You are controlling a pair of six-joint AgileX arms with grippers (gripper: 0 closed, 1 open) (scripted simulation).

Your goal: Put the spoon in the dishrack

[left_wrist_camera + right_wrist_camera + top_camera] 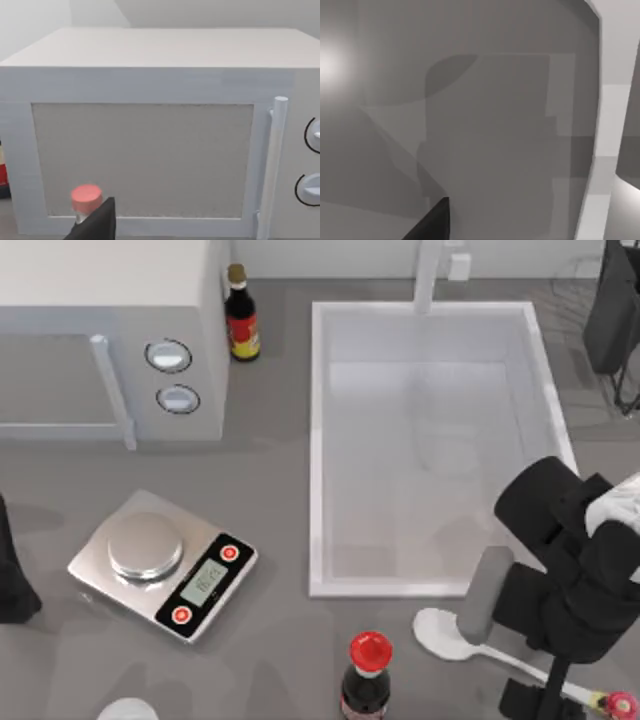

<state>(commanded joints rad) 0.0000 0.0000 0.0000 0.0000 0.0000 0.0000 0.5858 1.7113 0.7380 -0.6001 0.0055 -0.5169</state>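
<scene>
The white spoon [440, 632] lies flat on the table just in front of the sink's front right corner. Its oval bowl points left, and its thin handle runs right to a red-and-yellow knob [618, 704] at the table's front edge. My right gripper [482, 618] hangs over the handle's far part, toward the knob, its fingers black. In the right wrist view a dark fingertip [436, 222] is over bare table. The dishrack [580, 285], thin grey wires, sits at the far right back corner. My left arm [12, 575] is parked at the left edge.
A big white sink basin [318, 460] fills the middle right. A red-capped cola bottle [367, 672] stands just left of the spoon. A kitchen scale [162, 566] is front left, with a microwave [110, 330] and a sauce bottle [240, 315] at the back. A dark object [612, 310] stands by the rack.
</scene>
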